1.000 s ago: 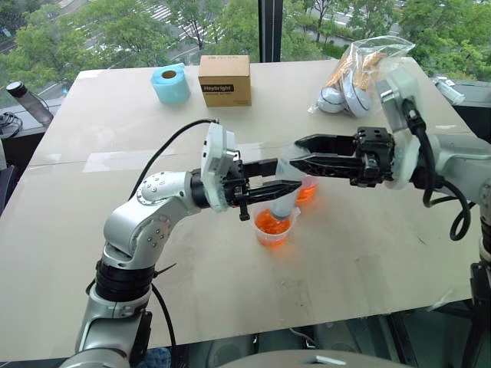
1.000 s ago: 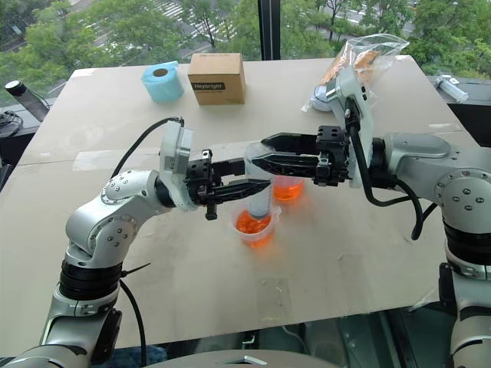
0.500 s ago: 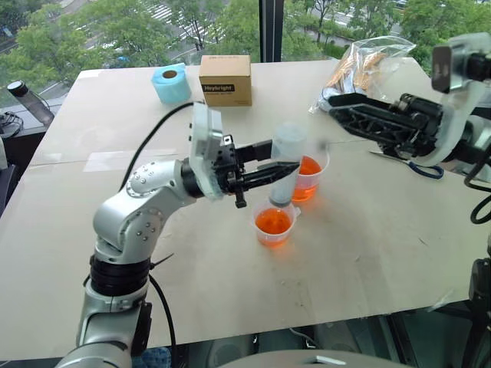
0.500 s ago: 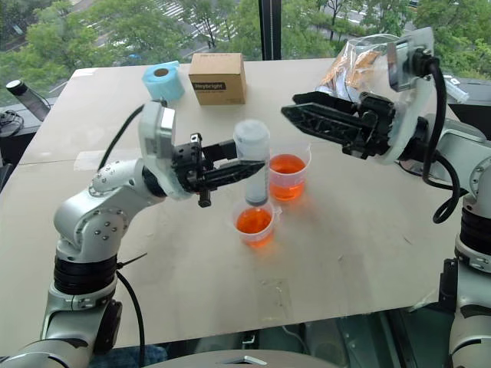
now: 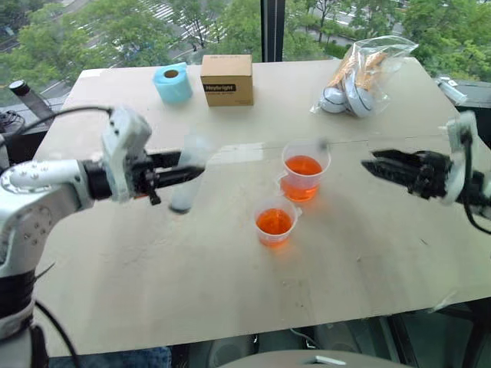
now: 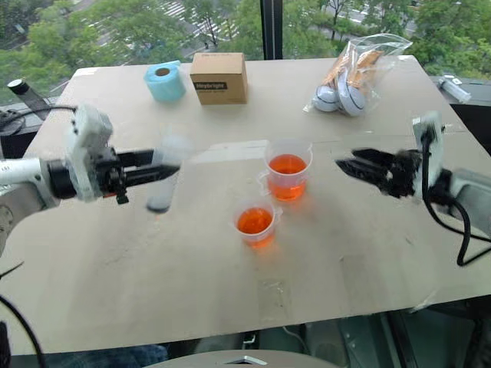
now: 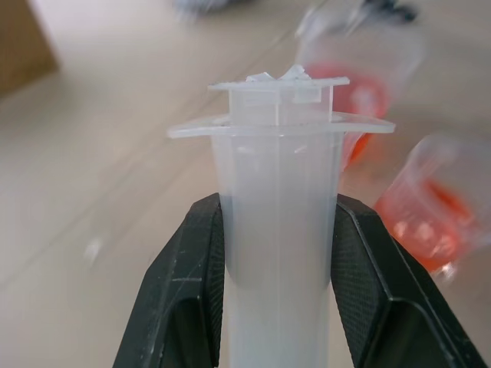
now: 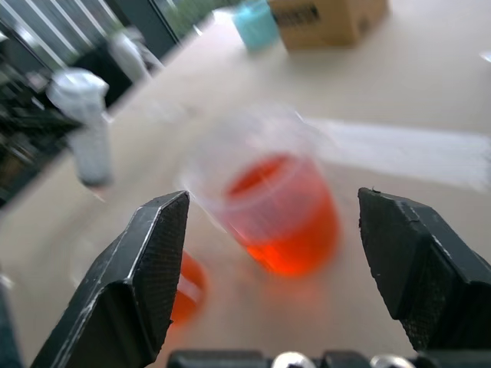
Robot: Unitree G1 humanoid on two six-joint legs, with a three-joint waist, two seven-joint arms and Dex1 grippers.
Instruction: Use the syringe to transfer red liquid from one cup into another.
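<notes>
The left gripper [image 5: 173, 175] holds the syringe [image 5: 186, 178] upright above the left part of the bench [image 5: 230, 291], its jaws closed on the barrel just under the flange; the left wrist view shows both black fingers [image 7: 188, 299] pressed against the clear barrel. The syringe is well apart from both cups. The taller stacked cup [image 5: 305, 170] stands near the middle of the bench with red liquid [image 5: 304, 165] in it, and the shorter cup [image 5: 275, 222], also holding red liquid, stands just in front of it and slightly left. The right gripper [image 5: 376, 167] hangs to the right of the cups, jaws wide and holding nothing. At the far edge sit a blue tape roll [image 5: 172, 82], a cardboard box [image 5: 227, 80] and a plastic bag [image 5: 360, 75].
</notes>
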